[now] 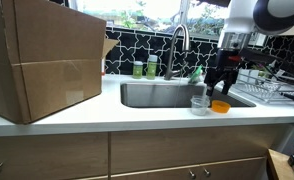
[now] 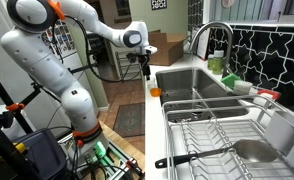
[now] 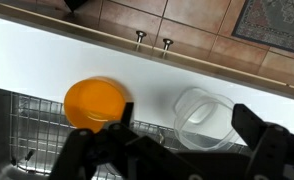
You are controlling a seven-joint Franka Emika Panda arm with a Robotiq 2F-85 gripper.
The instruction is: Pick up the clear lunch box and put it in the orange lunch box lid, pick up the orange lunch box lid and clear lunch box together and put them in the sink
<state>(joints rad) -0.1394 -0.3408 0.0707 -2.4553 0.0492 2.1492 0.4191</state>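
The clear lunch box sits on the white counter at the sink's front edge. It also shows in the wrist view. The round orange lunch box lid lies flat just beside it, also in the wrist view and as a small orange spot in an exterior view. My gripper hangs a little above both, open and empty. In the wrist view its dark fingers spread wide, with the clear box between them.
The steel sink with its faucet lies beside the two items. A large cardboard box stands on the counter. A wire dish rack holds utensils. Bottles stand behind the sink.
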